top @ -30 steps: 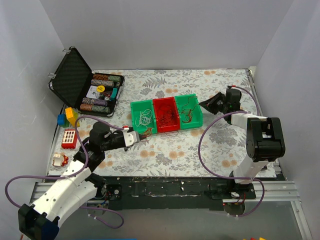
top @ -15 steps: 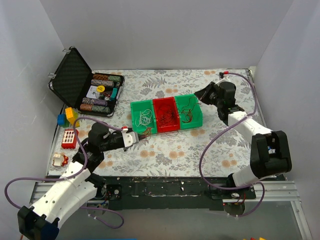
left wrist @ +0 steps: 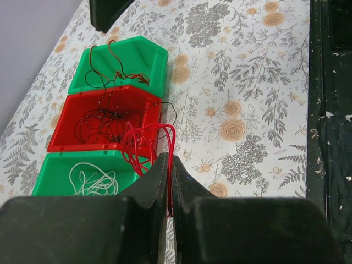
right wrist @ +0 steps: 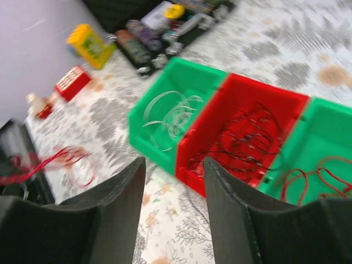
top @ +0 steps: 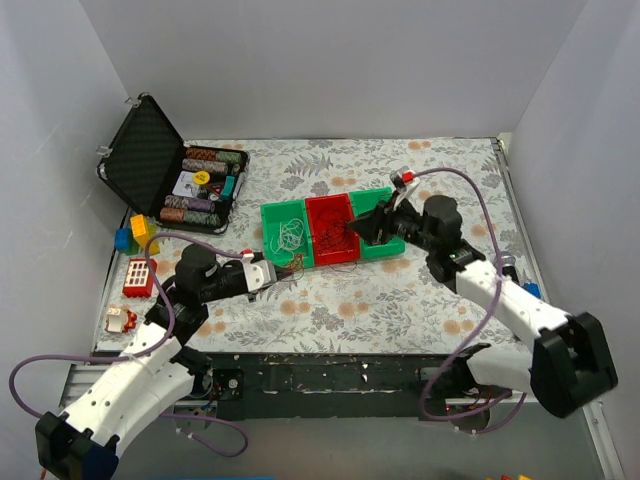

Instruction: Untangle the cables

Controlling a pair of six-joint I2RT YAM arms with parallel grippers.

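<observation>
One bunch of cables (left wrist: 147, 142), thin red loops, is pinched in the left gripper (left wrist: 169, 165), jaws closed right down on the strands. It hangs just off the near side of the bins, well above the floral worktop (top: 330, 300). I count three bins in a touching row. The left green bin (top: 268, 212) holds pale wires (right wrist: 173, 113), the red bin (top: 328, 199) a dark red-and-black tangle (right wrist: 242, 140), and the right green bin (top: 395, 240) a few reddish-brown strands (right wrist: 308, 181). One black strand strays out of the red bin's near corner. Now the right gripper (right wrist: 173, 162): jaws spread wide with nothing between them, hovering over the seam between the red bin and the right green one, hiding part of both from overhead. A second ago that arm was back at the far right edge, and it has swung in over the bins. The left arm has barely stirred. Off to the far left sit one open black case (top: 150, 160) of chips (top: 205, 185) and three toy blocks: yellow (top: 143, 228), blue (top: 122, 240), red (top: 140, 275).
</observation>
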